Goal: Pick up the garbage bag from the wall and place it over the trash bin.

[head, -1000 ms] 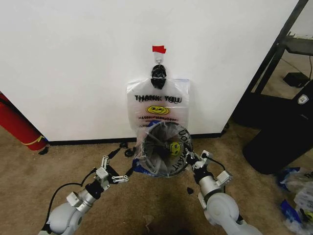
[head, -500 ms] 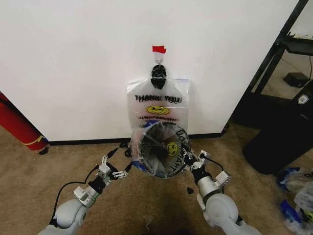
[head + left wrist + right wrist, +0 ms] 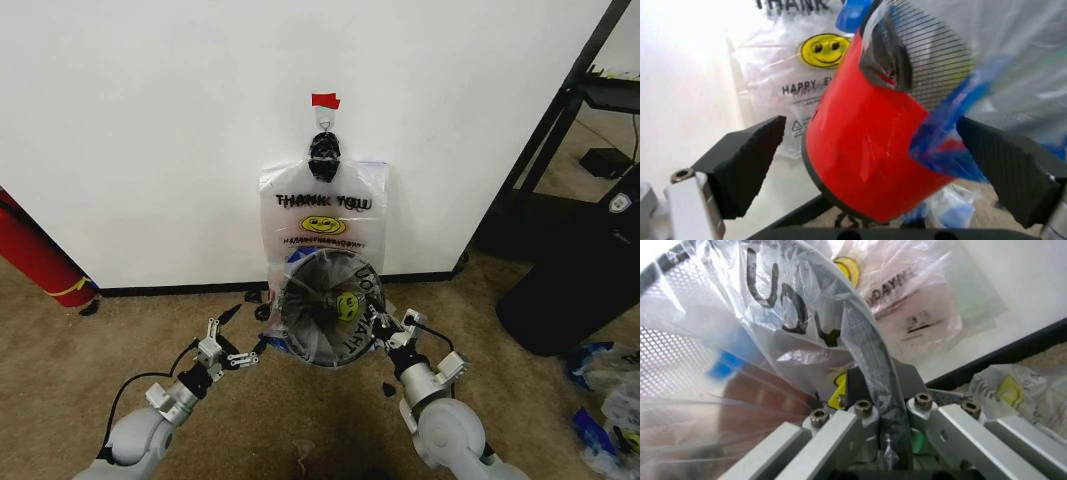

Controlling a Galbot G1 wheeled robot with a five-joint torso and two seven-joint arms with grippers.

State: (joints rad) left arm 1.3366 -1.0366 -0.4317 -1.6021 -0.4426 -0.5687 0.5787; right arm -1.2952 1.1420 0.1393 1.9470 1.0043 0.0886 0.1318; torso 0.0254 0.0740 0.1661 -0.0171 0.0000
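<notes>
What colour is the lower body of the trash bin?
Red, below a black mesh top; the trash bin shows it best in the left wrist view.

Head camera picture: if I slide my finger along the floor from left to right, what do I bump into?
Long red cylinder → left gripper, fingers open → small round red-and-black trash bin with the see-through whitish garbage bag over it → right gripper, shut on the bin's bagged rim → big black bin → crumpled bags.
</notes>
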